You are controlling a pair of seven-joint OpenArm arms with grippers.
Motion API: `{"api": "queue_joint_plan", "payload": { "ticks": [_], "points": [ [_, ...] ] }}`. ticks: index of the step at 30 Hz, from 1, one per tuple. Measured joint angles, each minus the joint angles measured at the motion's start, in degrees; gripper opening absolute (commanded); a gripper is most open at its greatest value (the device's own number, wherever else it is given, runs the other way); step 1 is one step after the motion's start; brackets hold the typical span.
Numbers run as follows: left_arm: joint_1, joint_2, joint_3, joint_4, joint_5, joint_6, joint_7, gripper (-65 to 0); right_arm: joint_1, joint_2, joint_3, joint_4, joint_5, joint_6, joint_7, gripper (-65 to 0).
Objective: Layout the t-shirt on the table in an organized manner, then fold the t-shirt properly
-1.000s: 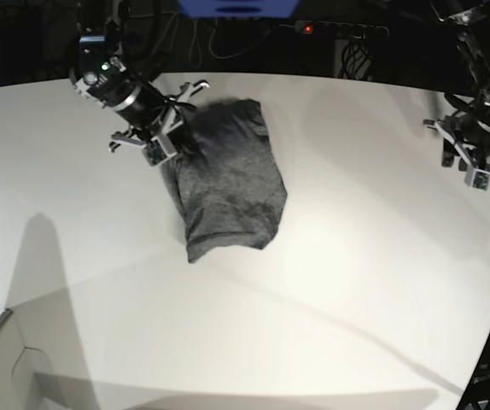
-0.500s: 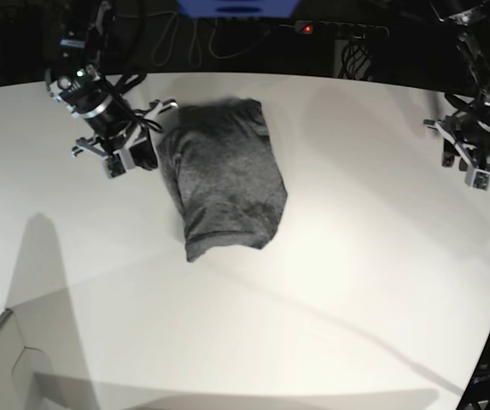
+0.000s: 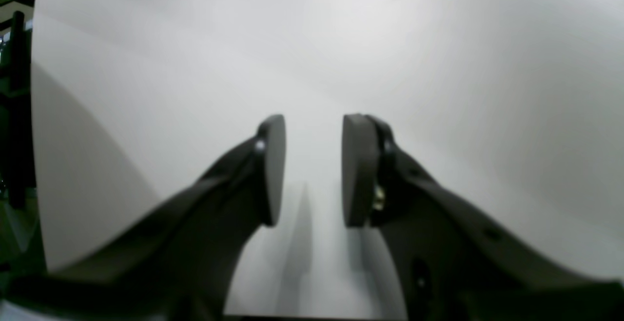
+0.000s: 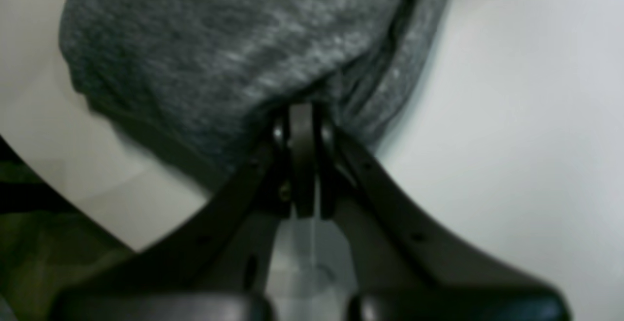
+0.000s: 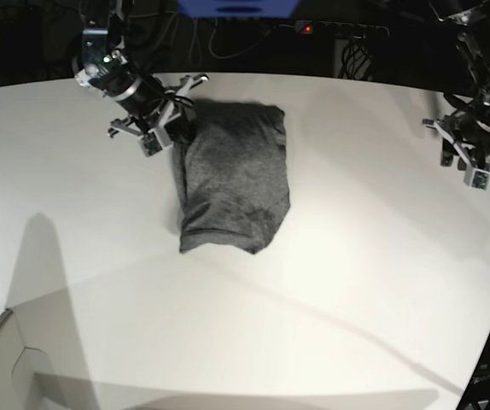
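The dark-grey t-shirt (image 5: 232, 179) lies folded into a compact rectangle on the white table (image 5: 356, 273), left of centre. My right gripper (image 5: 175, 128) is at the shirt's far-left corner. In the right wrist view its jaws are shut, and the gripper (image 4: 302, 111) touches the edge of the t-shirt (image 4: 243, 43), where the cloth puckers. No cloth shows between the fingers. My left gripper (image 5: 475, 166) hovers near the table's far right edge, well away from the shirt. In the left wrist view the left gripper (image 3: 313, 165) stands open over bare table (image 3: 438, 67), with nothing between its pads.
The table's curved back edge runs behind both arms, with cables and a power strip showing a red light (image 5: 307, 28) beyond it. A pale box corner (image 5: 6, 359) sits at the lower left. The table's right edge drops off by the left arm.
My right arm drew back to the left, then came back to the shirt's far-left corner. The shirt has shifted right and looks squarer. The left arm has not moved.
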Motion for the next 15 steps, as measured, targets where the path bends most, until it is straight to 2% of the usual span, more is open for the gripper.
{"api": "queue_joint_plan", "payload": {
  "ticks": [7,12,15],
  "points": [
    [-0.02,0.00,0.00,0.02,0.00,0.00,0.00,-46.3,-0.11,-0.17,1.86,0.33,0.07,0.02,0.00,-65.0],
    [3.74,0.57,0.00,3.28,0.04,0.02,-0.04,-46.5,-0.96,-0.35,12.39,2.67,-0.20,0.02,-0.68,-65.0],
    [7.34,1.36,-0.13,6.45,0.22,0.11,0.35,-49.0,-1.99,-5.01,20.24,5.92,0.13,-0.02,-0.55,-65.0]
  ]
}}
